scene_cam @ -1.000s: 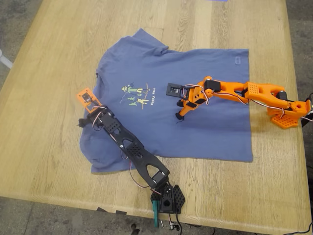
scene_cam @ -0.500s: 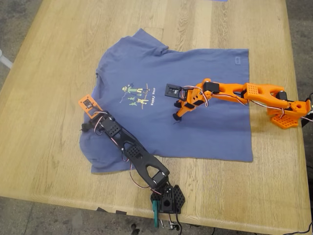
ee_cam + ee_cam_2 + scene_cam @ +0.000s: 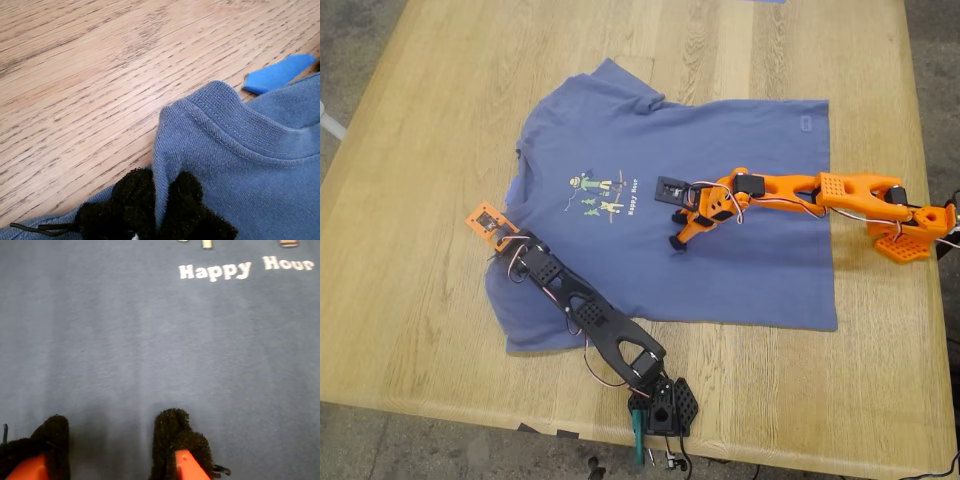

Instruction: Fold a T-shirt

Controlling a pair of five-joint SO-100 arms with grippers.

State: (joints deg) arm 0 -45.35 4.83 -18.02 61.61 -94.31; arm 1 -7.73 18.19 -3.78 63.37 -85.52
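Barely begun, the folding job shows the T-shirt (image 3: 720, 240) lying almost flat, print side up, across the middle of the wooden table (image 3: 440, 110), with no fold yet made as far as I can see. At the exterior view's left, my first gripper (image 3: 503, 247), on the black arm, sits at the shirt's edge near a sleeve; its wrist view shows the fuzzy black pads (image 3: 131, 197) pressed together on a raised pinch of blue cloth beside a stitched hem (image 3: 235, 132). A scrap of brighter blue material (image 3: 277, 73) lies on the wood just beyond. Toward the exterior view's right, my second gripper (image 3: 682, 233), on the orange arm, rests on the chest just below the white lettering (image 3: 245, 268), its padded fingers (image 3: 172, 435) spread apart with bare fabric between them, gripping nothing. I judge every fold remains: sleeves in, then the body doubled over.
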